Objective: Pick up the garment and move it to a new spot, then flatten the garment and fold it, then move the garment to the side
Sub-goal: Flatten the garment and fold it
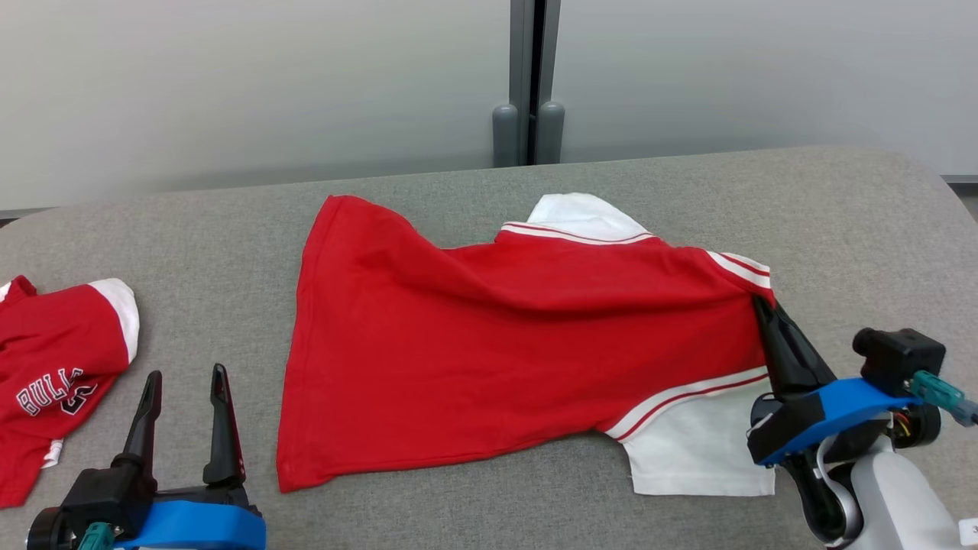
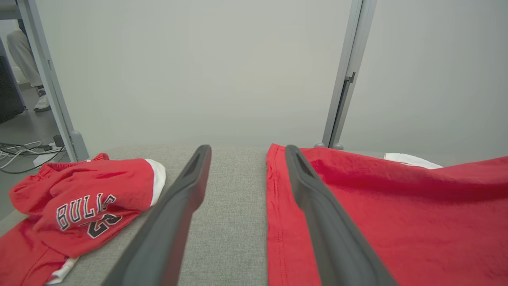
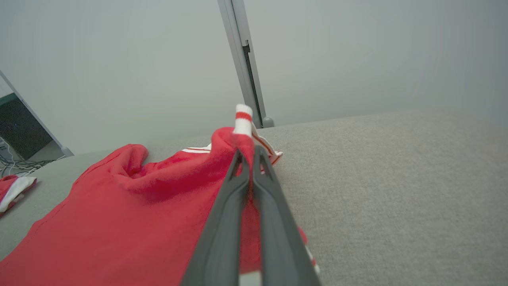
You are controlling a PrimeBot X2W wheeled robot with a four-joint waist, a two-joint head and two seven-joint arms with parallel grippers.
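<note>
The garment (image 1: 489, 351) is a red shirt with white, red-striped sleeves, spread across the grey padded table with folds running through its middle. My right gripper (image 1: 764, 309) is shut on the garment's right edge near the collar, pinching a raised peak of red cloth and striped trim (image 3: 243, 119) between its fingers. My left gripper (image 1: 186, 389) stands open at the lower left, just left of the garment's left hem (image 2: 278, 206), with bare table between its fingers.
A second red garment with "BULLS" lettering (image 1: 53, 382) lies crumpled at the table's left edge. A grey partition post (image 1: 529, 84) stands behind the table's far edge. Bare grey table (image 1: 863, 229) lies to the right of the garment.
</note>
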